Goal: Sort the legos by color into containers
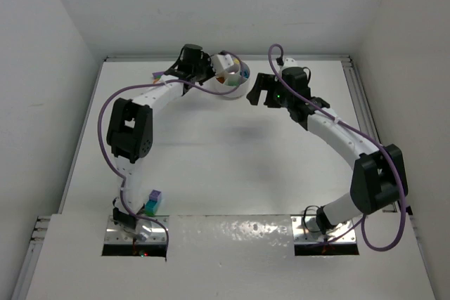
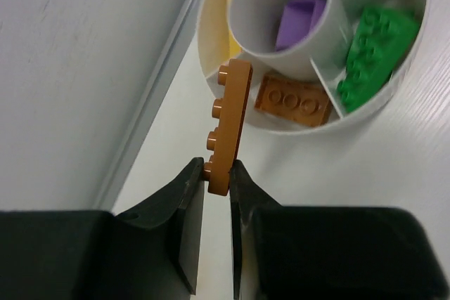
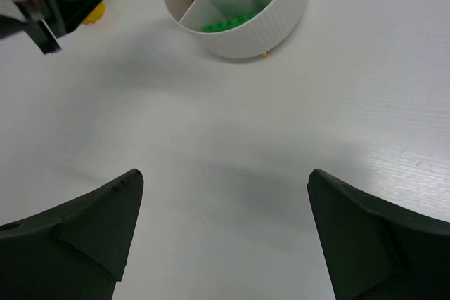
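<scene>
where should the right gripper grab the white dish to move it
Probably take the white dish by its thin outer wall, from above on the side facing the open right gripper: one finger outside, one in the wedge holding the green lego. The wall stands upright, with two faces to pinch.

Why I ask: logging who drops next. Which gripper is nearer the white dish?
Left. The left gripper, shut on an orange lego, is right at the dish; the right gripper, open, stands apart to its right.
</scene>
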Robot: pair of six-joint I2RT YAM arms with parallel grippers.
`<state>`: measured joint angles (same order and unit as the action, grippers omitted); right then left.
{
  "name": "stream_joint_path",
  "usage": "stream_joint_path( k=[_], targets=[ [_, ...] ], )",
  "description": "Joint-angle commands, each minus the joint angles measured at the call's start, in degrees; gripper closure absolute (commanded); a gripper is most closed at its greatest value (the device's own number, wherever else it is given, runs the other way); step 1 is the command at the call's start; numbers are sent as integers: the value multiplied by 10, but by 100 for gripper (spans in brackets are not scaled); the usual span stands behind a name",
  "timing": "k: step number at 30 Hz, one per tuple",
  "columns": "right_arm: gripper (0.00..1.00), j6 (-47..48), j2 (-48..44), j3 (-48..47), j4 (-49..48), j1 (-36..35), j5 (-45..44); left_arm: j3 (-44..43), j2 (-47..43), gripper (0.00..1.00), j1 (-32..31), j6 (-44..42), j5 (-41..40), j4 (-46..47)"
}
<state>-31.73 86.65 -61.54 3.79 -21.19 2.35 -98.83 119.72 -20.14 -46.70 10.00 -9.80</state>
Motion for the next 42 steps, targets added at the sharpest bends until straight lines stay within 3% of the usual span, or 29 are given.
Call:
stream_joint_path(
  k=[1,7,15,35,42],
  targets=[
    [3,27,-32,2,-13,-2,-16,27,-32,100,15,-225,0,76],
    [2,25,-36,10,-19,-3,-20,-11,-19,100,22,-387,92,-4],
    [2,19,-46,31,-29,-2,-22,-19,6,100,19,-455,92,-23],
    [2,9,-51,38,-27,-2,-23,-1,25,100,10,-494,109,-7],
    [2,4,-51,40,-27,-2,-22,10,38,93,3,-511,103,8]
  ],
)
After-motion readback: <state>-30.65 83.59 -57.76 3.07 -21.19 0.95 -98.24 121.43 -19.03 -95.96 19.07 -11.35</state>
